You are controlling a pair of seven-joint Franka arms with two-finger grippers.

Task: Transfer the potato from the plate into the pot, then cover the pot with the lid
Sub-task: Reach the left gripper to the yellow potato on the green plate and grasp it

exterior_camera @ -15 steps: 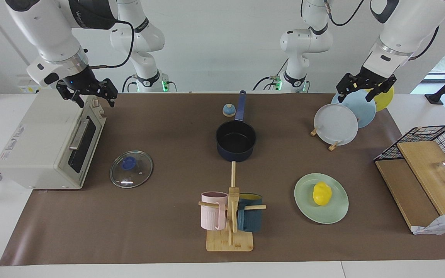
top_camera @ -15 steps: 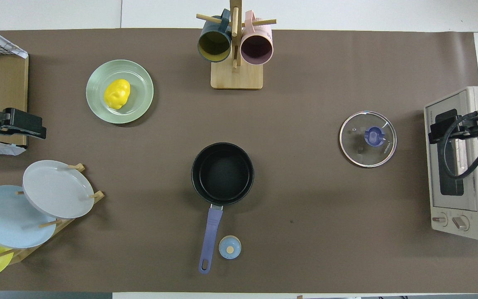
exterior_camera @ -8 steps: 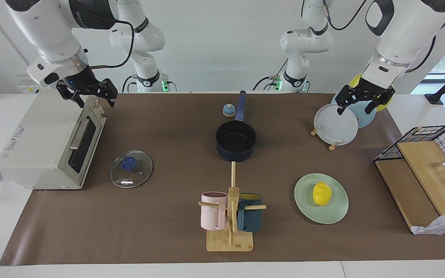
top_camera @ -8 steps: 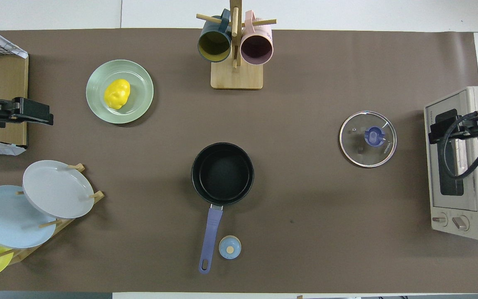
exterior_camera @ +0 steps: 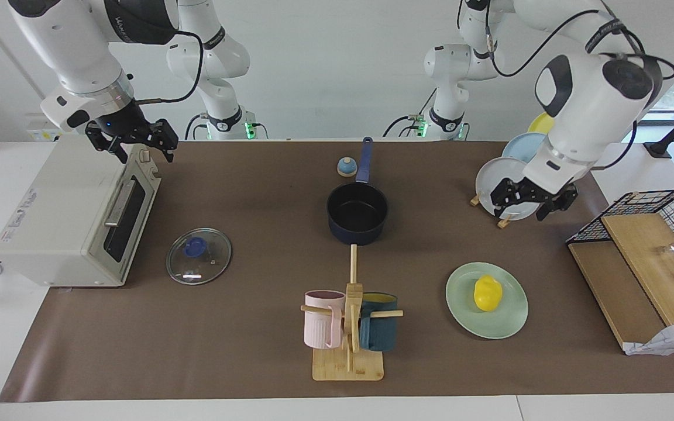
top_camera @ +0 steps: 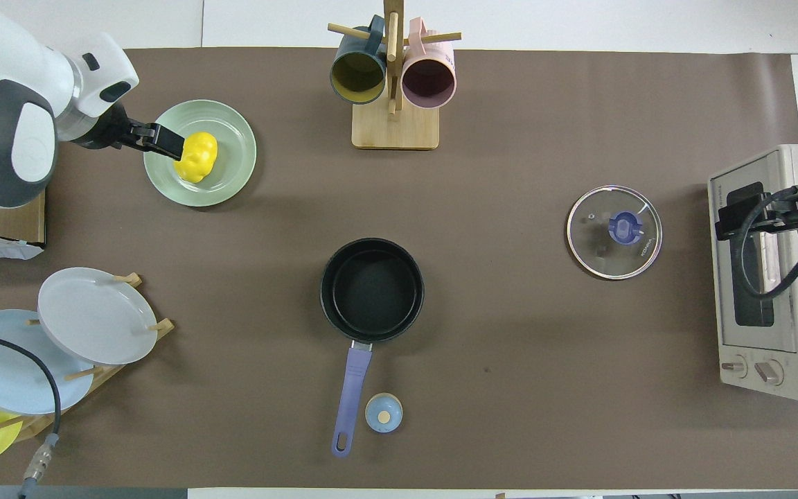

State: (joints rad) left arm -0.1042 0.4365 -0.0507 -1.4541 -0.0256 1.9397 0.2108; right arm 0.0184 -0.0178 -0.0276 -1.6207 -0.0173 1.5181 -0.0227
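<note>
The yellow potato (exterior_camera: 487,292) lies on the mint-green plate (exterior_camera: 504,327) toward the left arm's end of the table. My left gripper (exterior_camera: 527,206) is open and empty, up in the air. In the overhead view the left gripper (top_camera: 167,141) is over the plate's (top_camera: 229,173) rim, just beside the potato (top_camera: 196,156). The navy pot (exterior_camera: 357,213) stands empty mid-table, its handle pointing toward the robots. The glass lid (exterior_camera: 199,256) lies flat in front of the toaster oven. My right gripper (exterior_camera: 138,147) waits open over the oven's top.
A toaster oven (exterior_camera: 74,216) sits at the right arm's end. A mug rack (exterior_camera: 348,327) stands farther from the robots than the pot. A rack of upright plates (exterior_camera: 489,178), a small bell (exterior_camera: 346,167) and a wire basket with boards (exterior_camera: 635,234) are also on the table.
My left arm has swung out toward the mint-green plate and lowered. The right arm, potato, pot and lid have not moved.
</note>
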